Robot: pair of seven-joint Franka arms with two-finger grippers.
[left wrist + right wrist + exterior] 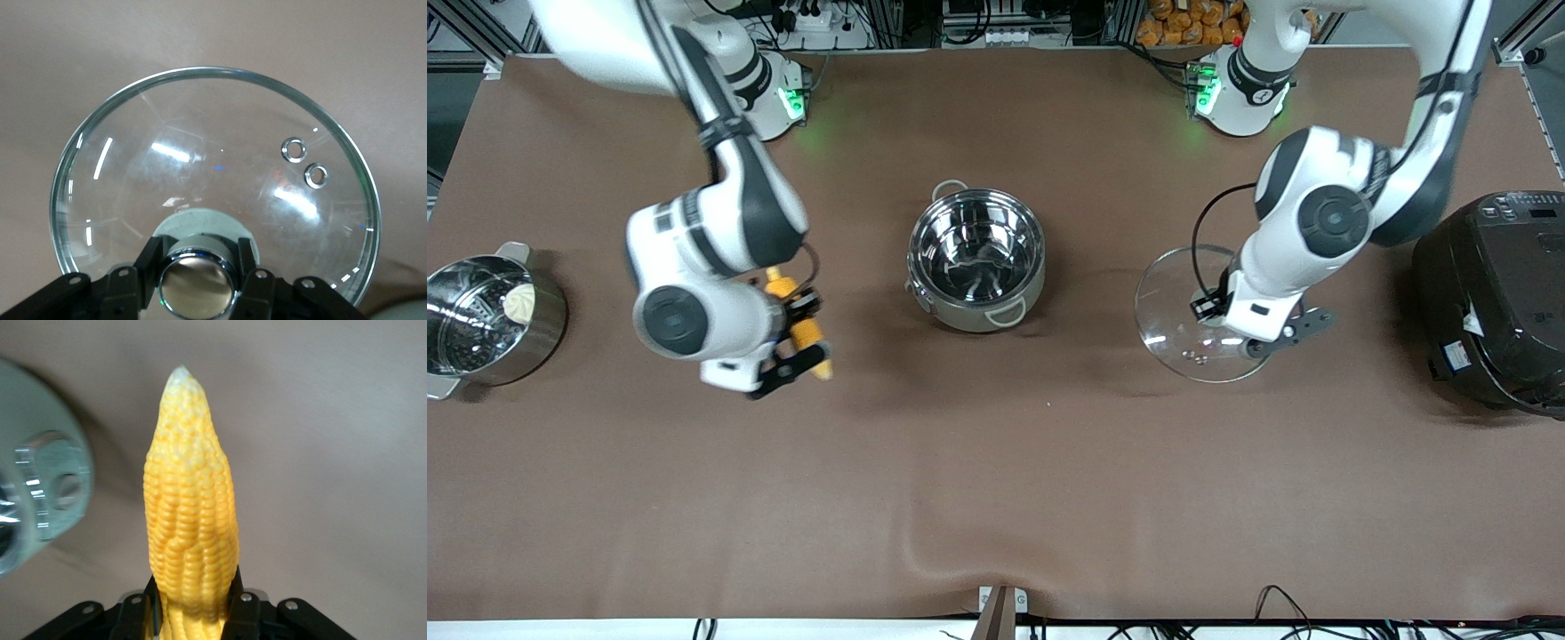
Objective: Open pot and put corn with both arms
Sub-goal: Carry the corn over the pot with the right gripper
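The pot (976,260) stands uncovered in the middle of the brown tabletop (996,498), its shiny inside bare and its two grey loop handles showing, one toward the robots' bases and one toward the front camera.

The right gripper (799,331) hangs in the air over bare tabletop between the pot and the steel pot with the perforated insert (489,320). Its fingers (243,603) are clamped on the thick lower part of the corn (800,324). In the right wrist view the cob (190,513) rises straight out from between the fingers to a pale tapered tip, with the rounded wall and a handle fixing of a steel pot at the edge of the view.

The left gripper (1214,311) is over the tabletop toward the left arm's end, between the open pot and the big black cooker (1494,298). Its fingers (257,283) are closed around the metallic knob (198,283) of the glass lid (1192,316), which is held roughly level; whether its lower rim touches the tabletop I cannot tell. Two small metal-ringed holes show through the glass in the left wrist view.

The insert pot sits at the right arm's end of the tabletop, a white lump (519,302) inside it. Nothing lies on the tabletop between the corn and the open pot.
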